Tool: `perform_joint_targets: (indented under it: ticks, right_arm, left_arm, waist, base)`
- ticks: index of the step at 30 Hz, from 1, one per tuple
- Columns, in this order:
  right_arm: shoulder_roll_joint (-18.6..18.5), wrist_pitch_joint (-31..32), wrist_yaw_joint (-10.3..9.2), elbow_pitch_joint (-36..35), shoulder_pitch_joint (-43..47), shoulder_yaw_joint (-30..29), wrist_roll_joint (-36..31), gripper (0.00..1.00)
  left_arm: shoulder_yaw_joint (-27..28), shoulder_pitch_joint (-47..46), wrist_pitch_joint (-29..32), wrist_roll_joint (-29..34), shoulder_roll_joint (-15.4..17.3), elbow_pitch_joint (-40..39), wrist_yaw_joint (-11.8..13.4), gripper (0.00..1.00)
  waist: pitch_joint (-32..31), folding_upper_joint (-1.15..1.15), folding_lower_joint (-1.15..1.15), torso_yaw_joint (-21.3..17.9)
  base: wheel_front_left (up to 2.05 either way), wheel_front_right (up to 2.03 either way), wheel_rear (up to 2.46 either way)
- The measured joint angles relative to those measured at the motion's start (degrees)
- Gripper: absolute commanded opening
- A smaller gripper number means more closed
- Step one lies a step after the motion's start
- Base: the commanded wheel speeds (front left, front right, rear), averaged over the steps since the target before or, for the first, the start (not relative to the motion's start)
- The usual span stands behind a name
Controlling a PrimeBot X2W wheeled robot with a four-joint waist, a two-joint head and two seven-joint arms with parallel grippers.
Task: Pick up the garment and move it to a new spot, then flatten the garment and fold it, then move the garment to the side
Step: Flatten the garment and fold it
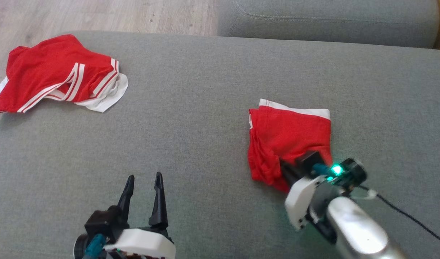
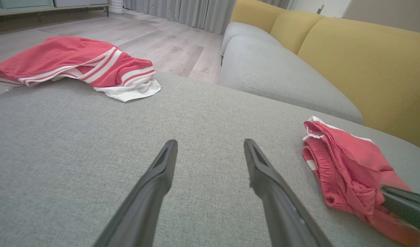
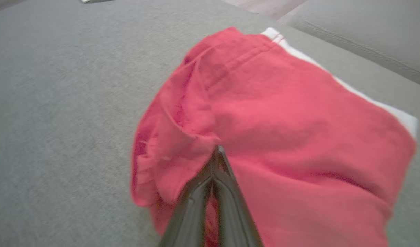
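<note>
Folded red garment point(image 1: 290, 138) lies right of centre on the grey sofa seat point(image 1: 191, 118), with the right tool point(image 3: 217, 152) clenched on its near edge. Probably the last step, moving it aside; the next move needs a lift or drag that keeps the fold. Left tool point(image 1: 144, 176) released, hovering over bare cushion. Right wrist view shows cloth pinched between the fingers; left wrist view adds a yellow backrest point(image 2: 367, 61); a second, striped garment point(image 1: 58, 73) lies far left

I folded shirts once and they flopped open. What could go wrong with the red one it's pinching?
The right pincer grips just the near edge of the folded red garment, so lifting might let the folds fall open. Such a small pinch of cloth could also slip out.
</note>
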Motion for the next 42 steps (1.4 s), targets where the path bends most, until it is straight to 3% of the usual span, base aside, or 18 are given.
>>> perform_joint_targets:
  ticks: [8,23,32,36,37,40,42]
  right_arm:
    - [0.1,0.0,0.0,1.6,-1.0,11.1,4.3,0.0]
    - [0.4,-0.9,0.0,2.8,-3.3,23.0,10.1,0.0]
    - [0.4,-6.3,0.0,-0.2,-4.5,17.5,11.0,0.01]
    - [0.5,-7.9,0.0,-3.8,-3.5,12.7,10.7,0.25]
    - [0.5,-8.2,0.0,-5.0,-2.8,10.8,10.5,0.35]
    - [0.7,-8.5,0.0,-8.2,0.4,4.8,8.8,0.5]
    - [1.1,-8.5,0.0,-10.2,3.2,0.5,7.3,0.68]
  left_arm:
    - [0.0,0.0,0.0,0.0,-0.1,0.1,0.0,1.0]
    - [0.0,-0.1,-0.5,-0.1,-0.1,0.1,0.0,1.0]
    - [0.2,0.0,-0.5,-0.6,0.2,0.6,0.6,1.0]
    - [0.5,0.0,-0.5,-1.2,0.5,0.6,0.6,1.0]
    - [0.6,0.1,-0.5,-1.2,0.5,0.6,0.6,1.0]
    - [1.0,0.3,-0.5,-1.2,0.7,0.7,0.7,1.0]
    - [1.2,0.3,-0.6,-1.2,0.8,0.7,0.7,1.0]
  waist:
    - [0.2,0.0,0.0,-0.1]
    - [-0.3,0.0,0.0,-1.0]
    - [-2.7,0.0,0.0,-2.6]
    - [-4.3,0.0,-0.01,-3.6]
    - [-4.8,0.0,0.0,-3.8]
    - [-6.0,0.0,-0.01,-4.5]
    - [-6.6,0.0,-0.01,-5.0]
  base:
    - [0.0,0.0,0.0]
    - [0.0,0.0,0.0]
    - [0.0,0.0,0.0]
    - [0.0,0.0,0.0]
    - [0.0,0.0,0.0]
    - [0.0,0.0,0.0]
    - [0.0,0.0,0.0]
